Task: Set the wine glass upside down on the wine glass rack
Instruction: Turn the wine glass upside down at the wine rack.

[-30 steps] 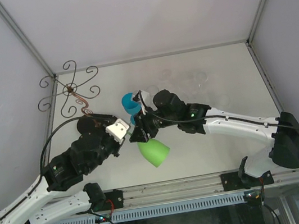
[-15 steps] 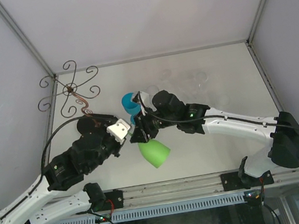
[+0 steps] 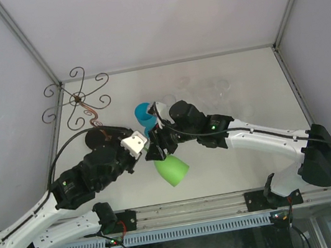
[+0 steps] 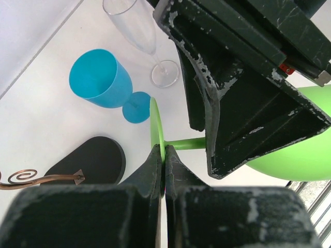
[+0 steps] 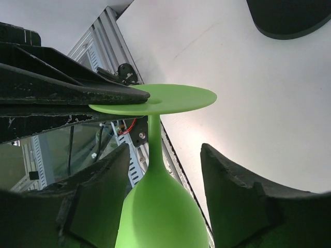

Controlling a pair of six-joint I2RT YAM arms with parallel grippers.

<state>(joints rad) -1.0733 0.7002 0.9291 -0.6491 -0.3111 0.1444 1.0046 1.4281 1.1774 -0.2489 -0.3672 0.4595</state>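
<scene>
I am watching the green wine glass [image 3: 171, 168] hanging between the two arms near the middle of the table [image 3: 240, 80]. The left gripper [image 4: 163, 155] is fully closed and pinching the rim of the glass's foot [image 4: 154, 121]. The right gripper [image 5: 163, 175] is standing with its jaws apart on either side of the stem [image 5: 153, 139], touching nothing as far as I can see.

The long axis of the glass is running from the foot, at the fingertips, towards the near edge, where the bowl is pointing. The wine glass rack [image 3: 80, 103] is standing to the far left, beyond the left gripper, so the left arm is nearer to it. That arm is reaching forward and to the right, with its wrist high. I think the glass needs turning bowl-down before going to a scroll arm.
</scene>
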